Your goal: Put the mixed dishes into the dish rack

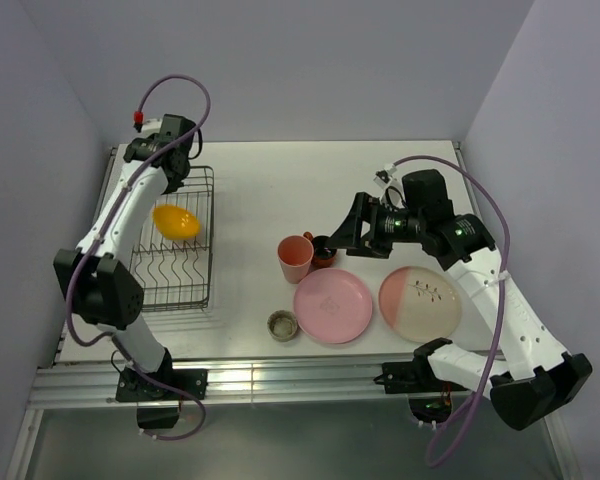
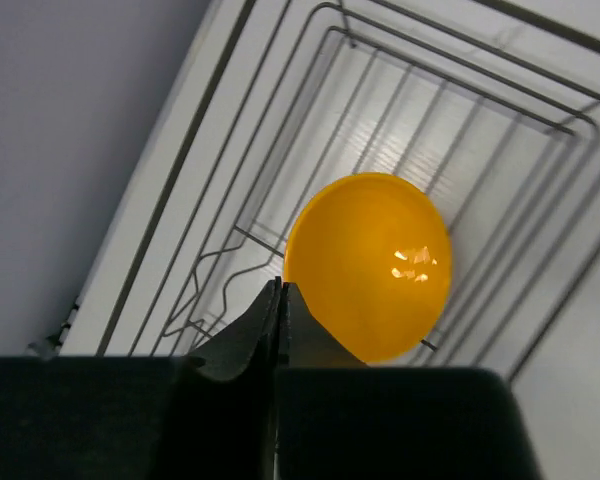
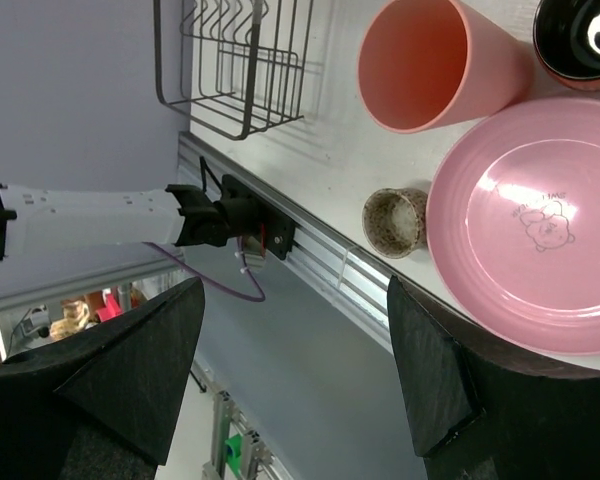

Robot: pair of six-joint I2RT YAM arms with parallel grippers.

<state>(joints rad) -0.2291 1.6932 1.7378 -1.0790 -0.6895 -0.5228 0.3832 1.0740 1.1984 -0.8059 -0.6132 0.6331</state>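
My left claw (image 2: 281, 300) is clenched on the orange-yellow bowl's rim at the bottom centre of its view. The orange-yellow bowl (image 2: 370, 265) hangs from that claw over the dish rack (image 1: 212, 250), left of the overhead view, probably to be put in to drain. My right claw (image 3: 292, 300) gapes above the small dark bowl, ready for the next pick.

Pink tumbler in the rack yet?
No, the top view shows the pink tumbler standing on the table beside the pink plate, away from the dish rack.
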